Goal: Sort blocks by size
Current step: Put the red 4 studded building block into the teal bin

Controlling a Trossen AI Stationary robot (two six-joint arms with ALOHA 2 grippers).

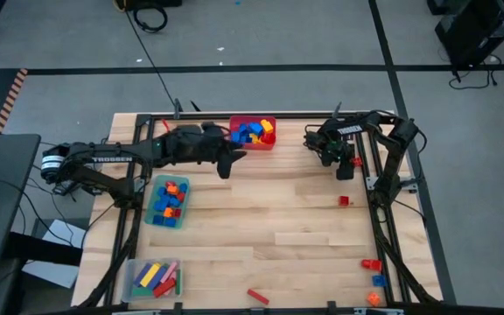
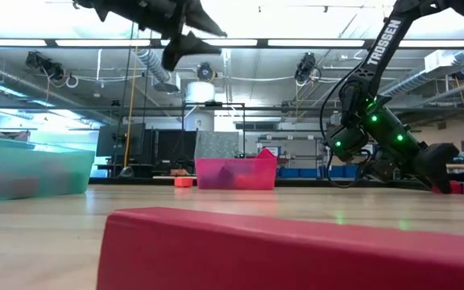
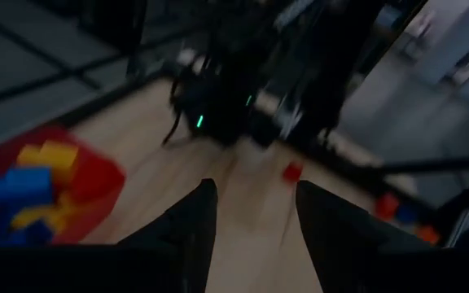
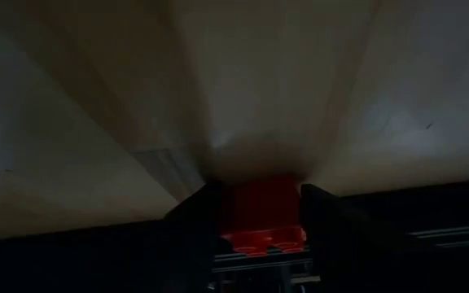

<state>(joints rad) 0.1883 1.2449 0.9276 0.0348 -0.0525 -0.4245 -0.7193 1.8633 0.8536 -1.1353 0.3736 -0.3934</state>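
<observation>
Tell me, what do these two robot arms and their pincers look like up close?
Both arms are dark, almost black, built of jointed segments with white TROSSEN lettering. The left arm has a pale band near its base and ends in the left pincer, two tapering dark fingers. The right arm carries black cables and small green lights; the right pincer has two flat dark fingers.

Blue, yellow and red blocks point(image 1: 252, 132) heap top centre; a red brick point(image 1: 344, 201) lies mid-right; a long red bar point(image 1: 257, 297) rests bottom centre.
</observation>
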